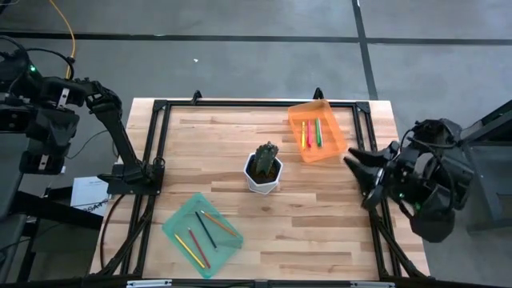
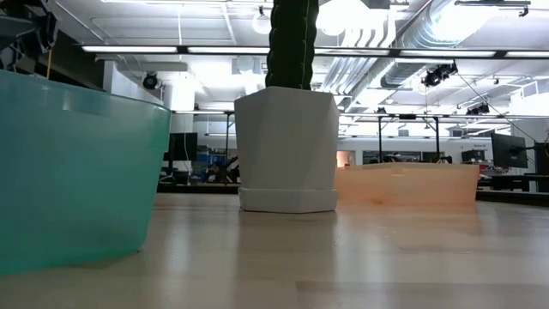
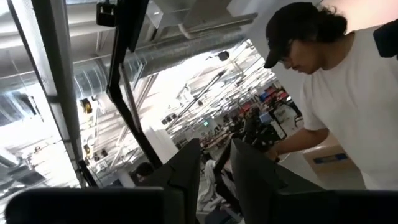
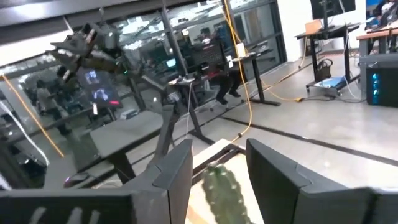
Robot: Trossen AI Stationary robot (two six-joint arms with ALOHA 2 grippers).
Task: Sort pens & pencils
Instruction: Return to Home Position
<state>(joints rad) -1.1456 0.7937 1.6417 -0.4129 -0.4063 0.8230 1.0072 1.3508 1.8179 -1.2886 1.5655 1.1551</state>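
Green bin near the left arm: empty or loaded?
Loaded. The high view shows four pencils lying inside the green bin: one yellow-orange, one red, one dark, one orange.

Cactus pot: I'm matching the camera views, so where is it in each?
High view: cactus pot, table centre.
Low view: cactus pot, centre.
Left wrist view: not in it.
Right wrist view: its cactus beyond the right gripper.
Shared landmark: the orange bin.

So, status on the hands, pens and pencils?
Left hand open, far left. Right hand open, right edge. Pens in orange bin, pencils in green bin. Cactus mid-table.
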